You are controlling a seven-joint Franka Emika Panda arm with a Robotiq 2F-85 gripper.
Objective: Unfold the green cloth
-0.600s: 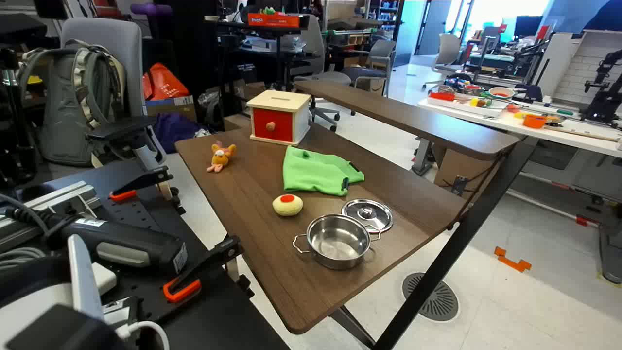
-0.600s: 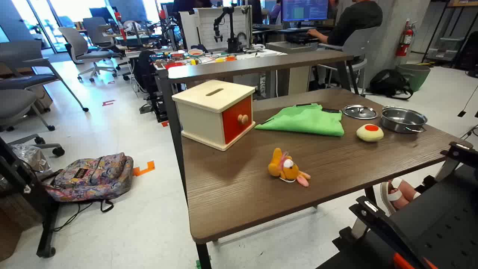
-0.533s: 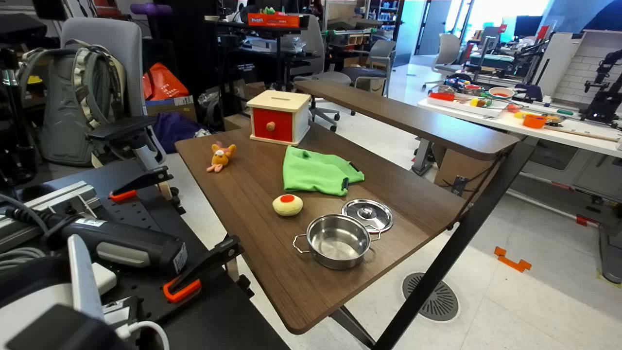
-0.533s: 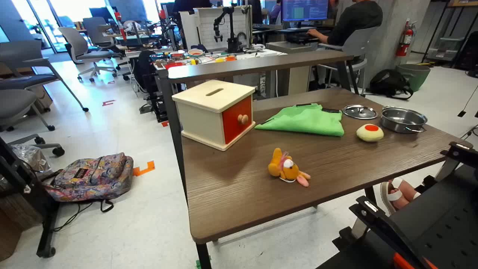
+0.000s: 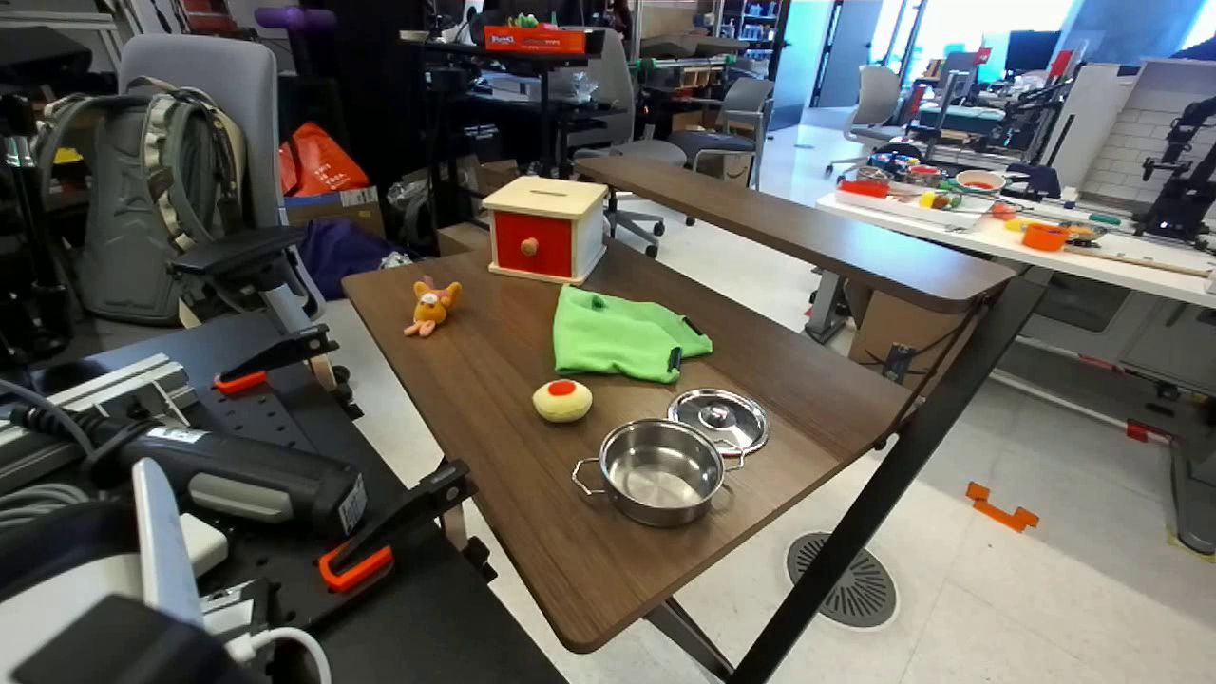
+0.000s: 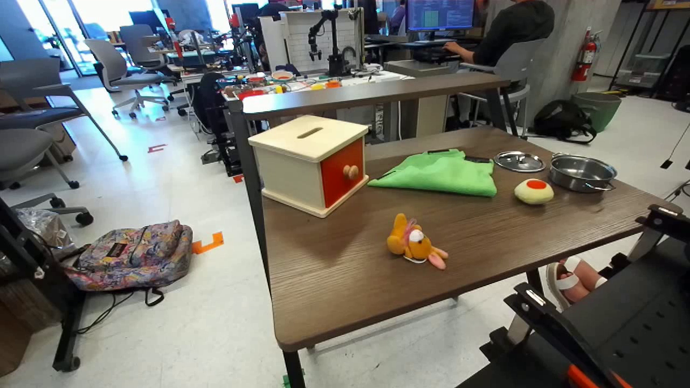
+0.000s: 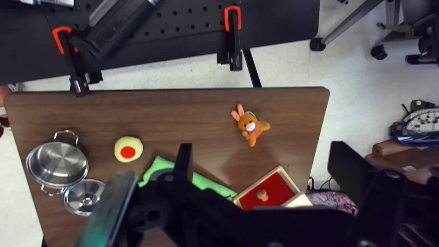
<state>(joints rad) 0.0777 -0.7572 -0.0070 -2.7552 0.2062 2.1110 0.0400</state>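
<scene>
The green cloth lies folded and slightly rumpled on the brown table, in both exterior views [image 5: 622,332] [image 6: 442,175]. Short black strips show along its edges. In the wrist view part of the green cloth [image 7: 157,166] shows behind my gripper's left finger, and the rest is hidden by the gripper. My gripper [image 7: 262,147] is open, with its fingers wide apart and nothing between them. It is high above the table, apart from the cloth. Neither exterior view shows the gripper.
A wooden box with a red drawer [image 6: 310,161] stands beside the cloth's narrow end. A yellow-and-red toy [image 5: 562,401], a steel pot [image 5: 662,472] and its lid [image 5: 719,420] lie on its other side. An orange bunny toy [image 6: 415,245] lies near the table edge. A raised shelf [image 6: 377,96] runs behind.
Nothing on the table has moved. The seated person in the background has shifted slightly.
</scene>
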